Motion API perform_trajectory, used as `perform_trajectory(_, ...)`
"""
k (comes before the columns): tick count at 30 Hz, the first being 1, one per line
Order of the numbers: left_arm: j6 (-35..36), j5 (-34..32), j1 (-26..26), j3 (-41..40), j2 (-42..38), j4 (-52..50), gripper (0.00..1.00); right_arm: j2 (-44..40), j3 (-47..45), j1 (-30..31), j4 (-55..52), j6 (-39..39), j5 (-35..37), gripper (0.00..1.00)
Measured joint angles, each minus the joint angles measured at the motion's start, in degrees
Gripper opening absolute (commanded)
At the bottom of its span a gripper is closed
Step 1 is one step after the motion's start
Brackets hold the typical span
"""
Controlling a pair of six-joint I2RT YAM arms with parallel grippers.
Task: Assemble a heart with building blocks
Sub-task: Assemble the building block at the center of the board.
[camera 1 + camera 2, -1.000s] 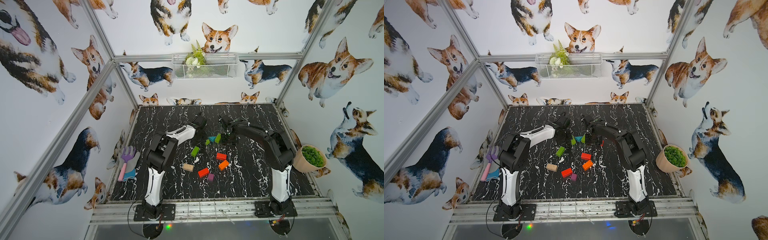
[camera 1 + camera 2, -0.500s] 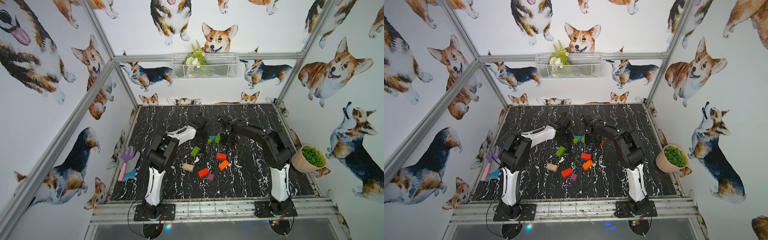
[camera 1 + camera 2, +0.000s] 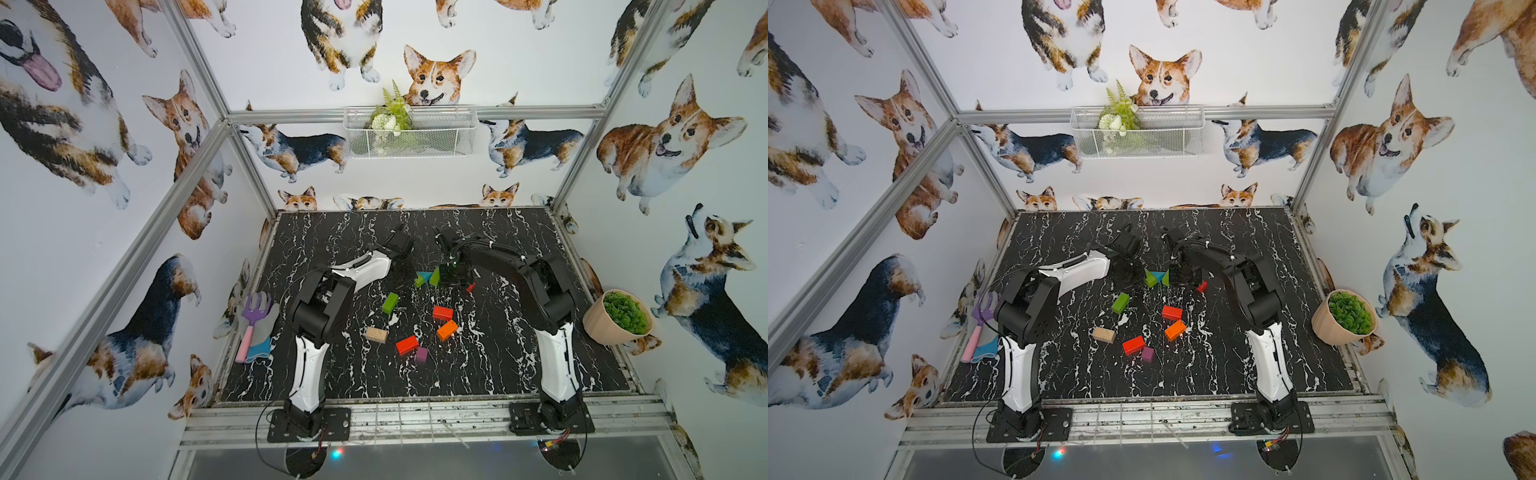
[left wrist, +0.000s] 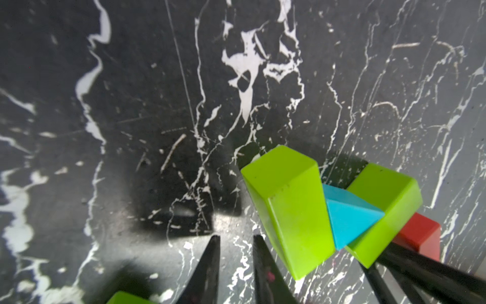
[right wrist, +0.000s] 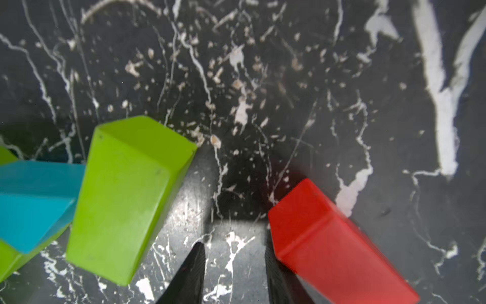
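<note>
Presently, hazard: my left fingers [image 4: 215,252], slightly apart and empty, just beside two lime-green wooden bricks [image 4: 289,210] flanking a teal wooden triangle [image 4: 349,215], far-centre on the black marbled desk [image 4: 131,105]; sideways drift could scatter them. Likewise my right fingers [image 5: 197,263], apart, empty, just beside a red wooden brick [image 5: 328,237]. Both arms reach forward, wrists down.

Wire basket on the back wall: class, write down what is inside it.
Inside the wire basket a green sprig with white flowers rises above the rim. The mesh veils its lower part; any pot cannot be made out.
</note>
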Motion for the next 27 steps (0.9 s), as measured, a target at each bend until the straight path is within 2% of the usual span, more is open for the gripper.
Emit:
perform_trajectory(10, 0.7, 0.4, -0.5, -1.9, -1.0, 0.0, 0.3, 1.8, 2.5, 0.0, -0.1, 0.0, 0.0, 0.41)
perform_trajectory(19, -1.0, 1.1, -2.2, -7.4, -4.1, 2.2, 0.44, 2.5, 3.0, 0.0, -0.1, 0.0, -1.2, 0.41)
perform_trajectory(27, -1.8, 1.4, -2.3, -7.8, -4.2, 4.0, 0.5, 3.2, 4.2, 0.0, -0.5, -0.1, -1.4, 0.45)
